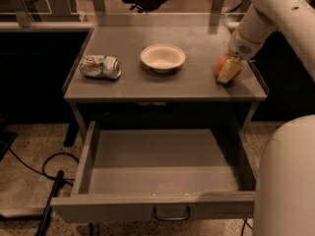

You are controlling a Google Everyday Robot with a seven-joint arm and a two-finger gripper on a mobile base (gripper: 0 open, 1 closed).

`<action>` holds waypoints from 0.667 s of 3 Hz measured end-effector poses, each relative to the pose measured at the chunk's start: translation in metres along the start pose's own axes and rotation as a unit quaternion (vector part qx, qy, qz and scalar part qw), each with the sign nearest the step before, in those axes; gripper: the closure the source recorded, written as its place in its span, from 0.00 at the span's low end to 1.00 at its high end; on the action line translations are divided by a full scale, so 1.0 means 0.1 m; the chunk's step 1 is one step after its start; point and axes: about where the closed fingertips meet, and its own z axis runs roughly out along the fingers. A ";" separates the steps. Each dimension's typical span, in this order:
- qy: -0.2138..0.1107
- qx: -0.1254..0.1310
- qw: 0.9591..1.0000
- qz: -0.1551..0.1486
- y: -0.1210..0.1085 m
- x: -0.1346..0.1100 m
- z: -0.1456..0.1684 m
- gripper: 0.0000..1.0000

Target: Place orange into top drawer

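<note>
The orange point(221, 64) is at the right edge of the grey table top point(147, 82), partly hidden behind a pale finger point(230, 71). My gripper point(226, 73) comes down from the white arm at the upper right and is shut around the orange, at or just above the table top. The top drawer point(162, 181) is pulled wide open below the table, grey and empty, with its dark curved handle point(171, 215) on the front panel.
A white bowl point(163, 57) stands at the middle of the table top. A crushed white-green can point(100, 66) lies at the left. A white robot body part point(288, 181) fills the lower right. Cables point(44, 176) lie on the floor at the left.
</note>
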 end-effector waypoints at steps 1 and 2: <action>-0.002 0.001 1.000 0.000 -0.01 -0.02 0.00 1.00; -0.008 0.015 1.000 0.007 0.03 -0.06 -0.19 1.00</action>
